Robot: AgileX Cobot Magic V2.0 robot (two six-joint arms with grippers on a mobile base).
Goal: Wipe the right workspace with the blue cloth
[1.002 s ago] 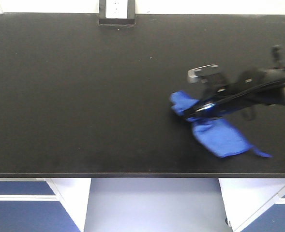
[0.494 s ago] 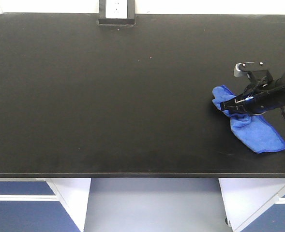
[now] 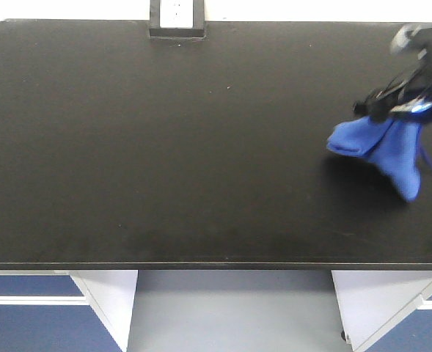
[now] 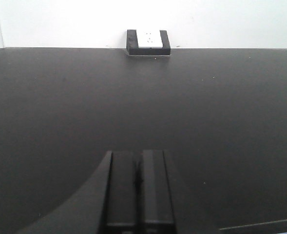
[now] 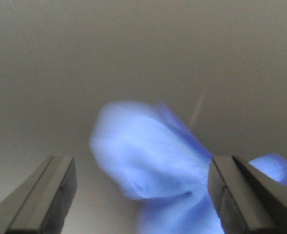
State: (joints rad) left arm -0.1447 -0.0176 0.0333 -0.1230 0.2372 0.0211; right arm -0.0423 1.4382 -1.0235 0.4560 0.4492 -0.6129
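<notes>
- Blue cloth (image 3: 381,148) is in the air above the right part of the black table (image 3: 164,147), just under the right tool (image 3: 392,110).
- Right wrist view shows the fingers (image 5: 46,195) spread wide, cloth (image 5: 153,161) blurred between them: the tool looks open, not clamping it.
- Risk: the cloth may drop or slide off the right edge.
- Only the left wrist view shows the left tool (image 4: 138,185) with fingers together, idle, facing the socket (image 4: 147,41).
</notes>
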